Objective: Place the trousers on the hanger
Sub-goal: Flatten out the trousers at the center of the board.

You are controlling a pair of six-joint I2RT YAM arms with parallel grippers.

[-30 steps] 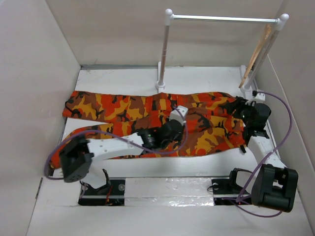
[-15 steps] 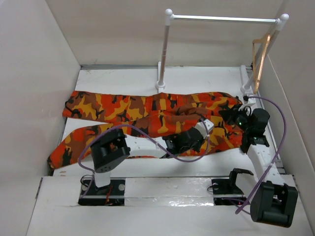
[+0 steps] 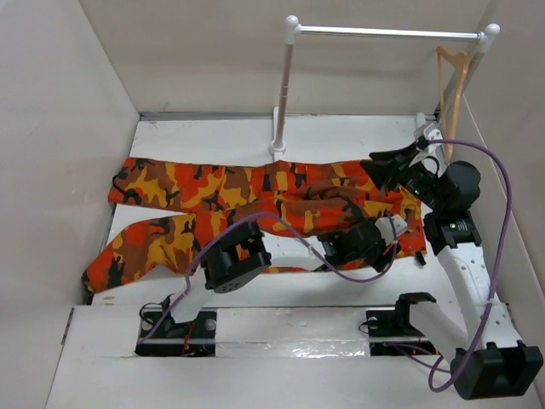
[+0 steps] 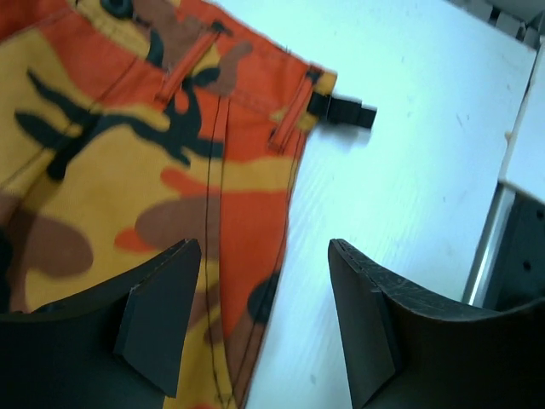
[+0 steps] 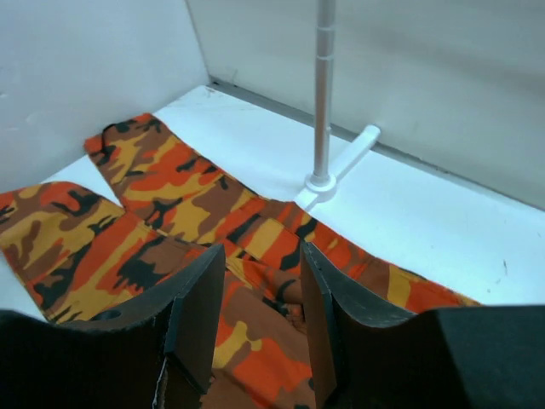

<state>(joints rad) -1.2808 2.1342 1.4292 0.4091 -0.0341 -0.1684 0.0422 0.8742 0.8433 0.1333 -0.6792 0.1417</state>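
Note:
The camouflage trousers lie flat across the table, legs to the left and waistband to the right. My left gripper is open and low over the trousers' front edge, near the waistband. In the left wrist view its jaws straddle that edge, with fabric on the left and bare table on the right. My right gripper is raised above the waistband, open and empty. In the right wrist view it looks down on the trousers. The tan wooden hanger hangs at the rail's right end.
A white rail on two posts stands at the back; its left post and foot are just behind the trousers. Walls enclose the table on the left, back and right. A black strap buckle sticks out from the waistband.
My left arm has swept right across the trousers to their front edge, near the waistband. My right arm has lifted and pulled back above the waistband. The hanger has swung on the rail.

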